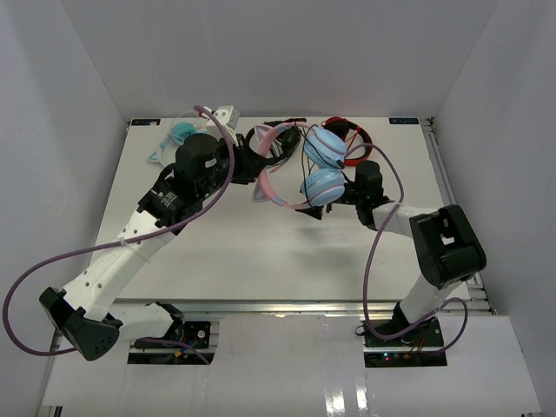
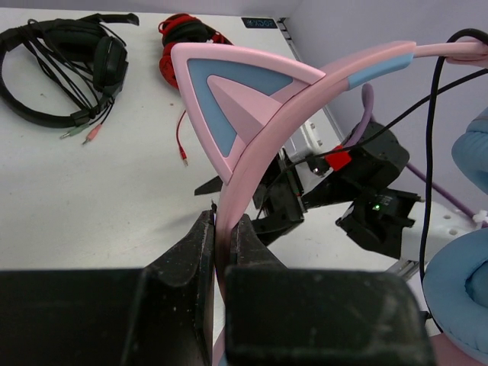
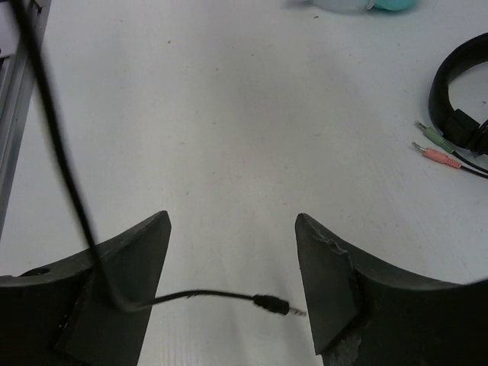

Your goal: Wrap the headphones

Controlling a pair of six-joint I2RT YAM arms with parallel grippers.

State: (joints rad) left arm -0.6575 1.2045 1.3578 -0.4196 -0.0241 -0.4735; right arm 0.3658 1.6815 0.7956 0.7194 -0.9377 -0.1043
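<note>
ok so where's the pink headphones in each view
Top: headphones in the centre, between the two arms.
Left wrist: its headband clamped in the left gripper.
Right wrist: only its cable and plug, low in the open right gripper.
Shared landmark: black headset, visible in all three.

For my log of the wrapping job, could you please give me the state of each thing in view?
Left tool: shut on the pink headband.
Right tool: open, gripping nothing.
Headphones: held by the headband.
Cable: partly wrapped, loose, its plug end between the open tool's fingers.
Black headphones: lying on the table, untouched.
Red headphones: lying there, untouched.
Teal headphones: lying there, untouched.
</note>
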